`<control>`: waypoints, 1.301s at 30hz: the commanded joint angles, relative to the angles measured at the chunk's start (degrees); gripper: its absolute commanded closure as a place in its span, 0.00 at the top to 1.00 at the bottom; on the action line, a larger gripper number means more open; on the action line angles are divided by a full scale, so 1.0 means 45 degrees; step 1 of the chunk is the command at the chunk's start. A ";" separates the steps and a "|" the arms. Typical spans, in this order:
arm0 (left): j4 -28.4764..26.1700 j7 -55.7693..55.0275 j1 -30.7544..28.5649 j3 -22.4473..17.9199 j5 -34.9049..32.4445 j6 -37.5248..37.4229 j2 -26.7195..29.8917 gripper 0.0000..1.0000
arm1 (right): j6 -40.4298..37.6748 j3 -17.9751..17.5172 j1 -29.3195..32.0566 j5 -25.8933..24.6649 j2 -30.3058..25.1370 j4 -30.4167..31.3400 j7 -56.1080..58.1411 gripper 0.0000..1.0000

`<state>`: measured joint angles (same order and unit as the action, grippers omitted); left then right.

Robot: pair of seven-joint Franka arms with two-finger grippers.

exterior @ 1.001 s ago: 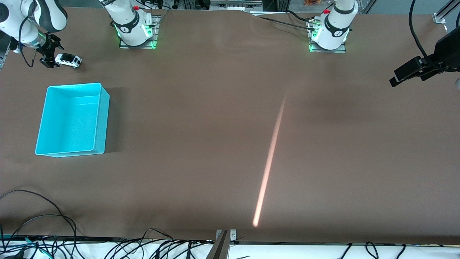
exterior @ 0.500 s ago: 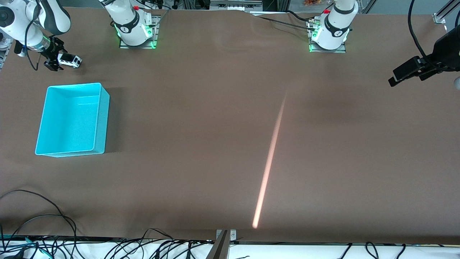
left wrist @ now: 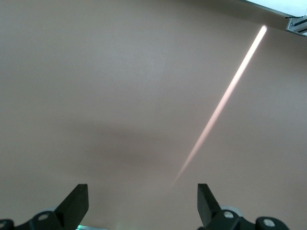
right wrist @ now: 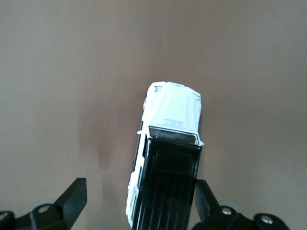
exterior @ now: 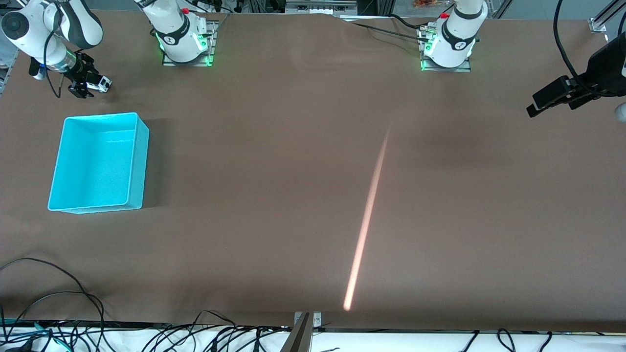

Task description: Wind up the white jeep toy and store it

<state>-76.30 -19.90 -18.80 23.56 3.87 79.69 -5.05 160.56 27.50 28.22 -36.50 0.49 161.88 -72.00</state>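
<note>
The white jeep toy [exterior: 101, 84], white with a black roof, stands on the brown table at the right arm's end, farther from the front camera than the cyan bin [exterior: 140, 166]. My right gripper [exterior: 84, 82] is open and low over the jeep. In the right wrist view the jeep [right wrist: 169, 158] lies between the open fingers of the right gripper [right wrist: 139, 203], closer to one finger [right wrist: 207, 196] than the other. My left gripper [exterior: 551, 100] is open and empty, held above the table at the left arm's end; it also shows in the left wrist view [left wrist: 143, 203].
The cyan bin is empty. A streak of light [exterior: 367, 220] lies across the table's middle. Cables [exterior: 58, 313] run along the table edge nearest the front camera. The arm bases [exterior: 183, 39] stand along the edge farthest from that camera.
My right gripper has moved sideways over the jeep, so the toy now sits between its fingers. The jeep has not moved. The left gripper has barely shifted.
</note>
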 commanded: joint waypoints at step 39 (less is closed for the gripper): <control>0.0178 0.0125 -0.0002 0.0020 -0.0059 -0.0228 0.0048 1.00 | -0.3864 -0.0289 0.0095 -0.0560 -0.3977 -0.1090 0.1976 0.00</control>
<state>-76.30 -19.90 -18.80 23.61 3.87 79.69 -5.05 146.81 27.71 28.26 -37.61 -14.12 158.36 -66.02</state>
